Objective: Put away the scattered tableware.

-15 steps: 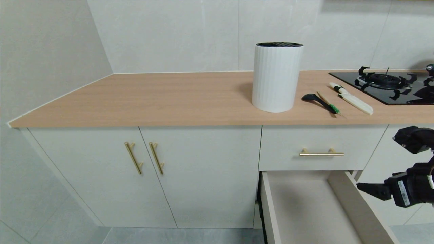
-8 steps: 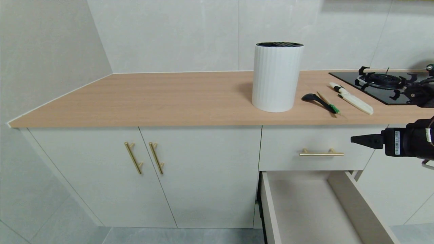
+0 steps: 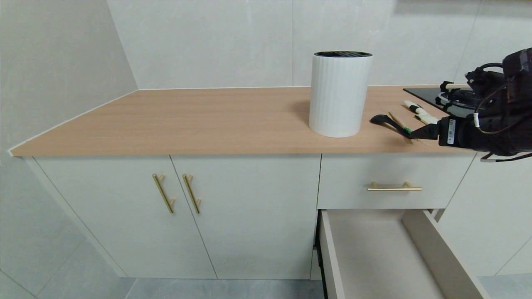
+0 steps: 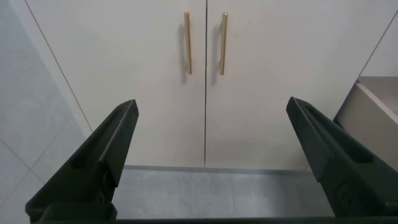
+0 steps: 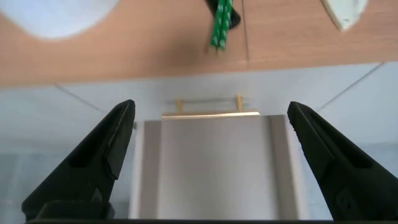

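On the wooden counter [image 3: 208,120], right of a tall white ribbed utensil holder [image 3: 339,94], lie a black spoon [image 3: 383,120], a pair of chopsticks [image 3: 398,122] with green ends and a white knife [image 3: 420,112]. My right gripper [image 3: 419,132] hangs at the counter's front edge, just in front of these pieces, open and holding nothing. The right wrist view shows the green chopstick ends [image 5: 221,25], the knife tip [image 5: 342,9] and the holder [image 5: 56,15] beyond my right gripper [image 5: 210,107]. My left gripper [image 4: 211,106] is open, low, facing the cabinet doors [image 4: 205,74].
An open drawer [image 3: 328,245] juts out below a shut drawer with a gold handle [image 3: 394,188]. It also shows as the drawer [image 5: 211,168] under my right gripper. A black gas hob [image 3: 455,99] sits at the counter's far right. The double doors carry gold handles [image 3: 178,193].
My right arm has risen from beside the open drawer to counter height and moved in toward the spoon, chopsticks and knife. The tableware has not moved.
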{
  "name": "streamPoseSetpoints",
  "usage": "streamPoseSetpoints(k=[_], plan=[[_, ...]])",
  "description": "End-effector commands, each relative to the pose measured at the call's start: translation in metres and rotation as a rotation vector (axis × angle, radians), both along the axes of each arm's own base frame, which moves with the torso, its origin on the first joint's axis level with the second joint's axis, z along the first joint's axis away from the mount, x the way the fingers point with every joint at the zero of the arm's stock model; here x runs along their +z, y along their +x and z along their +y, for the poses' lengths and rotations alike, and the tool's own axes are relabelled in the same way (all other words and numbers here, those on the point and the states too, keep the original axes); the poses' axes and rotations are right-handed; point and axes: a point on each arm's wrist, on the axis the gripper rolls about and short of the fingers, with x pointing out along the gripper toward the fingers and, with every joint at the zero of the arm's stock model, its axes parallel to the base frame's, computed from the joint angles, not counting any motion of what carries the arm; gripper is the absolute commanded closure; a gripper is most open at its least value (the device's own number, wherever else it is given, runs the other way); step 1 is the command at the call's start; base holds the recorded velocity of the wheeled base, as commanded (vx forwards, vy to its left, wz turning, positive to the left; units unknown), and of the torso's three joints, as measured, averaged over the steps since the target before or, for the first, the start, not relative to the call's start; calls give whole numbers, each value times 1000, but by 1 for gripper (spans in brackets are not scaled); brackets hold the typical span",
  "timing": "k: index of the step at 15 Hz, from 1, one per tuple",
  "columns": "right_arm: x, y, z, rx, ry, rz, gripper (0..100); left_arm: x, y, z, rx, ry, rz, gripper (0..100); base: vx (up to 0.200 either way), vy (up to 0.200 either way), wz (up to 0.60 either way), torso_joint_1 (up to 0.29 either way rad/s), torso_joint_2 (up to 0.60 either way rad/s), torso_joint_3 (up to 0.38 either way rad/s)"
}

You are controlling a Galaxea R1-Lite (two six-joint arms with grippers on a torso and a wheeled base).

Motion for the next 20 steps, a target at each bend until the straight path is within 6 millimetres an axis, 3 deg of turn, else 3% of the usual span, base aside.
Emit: streamPoseSetpoints(k=[1, 5, 13, 14, 20], plan=[[-11, 30, 6, -17, -8, 33, 0, 0, 0, 0, 1, 0, 0, 0, 0, 0, 0, 0, 0, 0], [-27, 65, 14, -90, -58, 56, 0, 0, 0, 0, 1, 0, 0, 0, 0, 0, 0, 0, 0, 0], [-33, 79, 13, -109, -60, 59, 0, 0, 0, 0, 1, -1, 0, 0, 0, 0, 0, 0, 0, 0], [-32, 79, 13, -111, -57, 55, 100, 0, 0, 0, 1, 0, 0, 0, 0, 0, 0, 0, 0, 0], [-26, 79, 13, -111, -50, 33, 100, 0, 0, 0, 1, 0, 0, 0, 0, 0, 0, 0, 0, 0]])
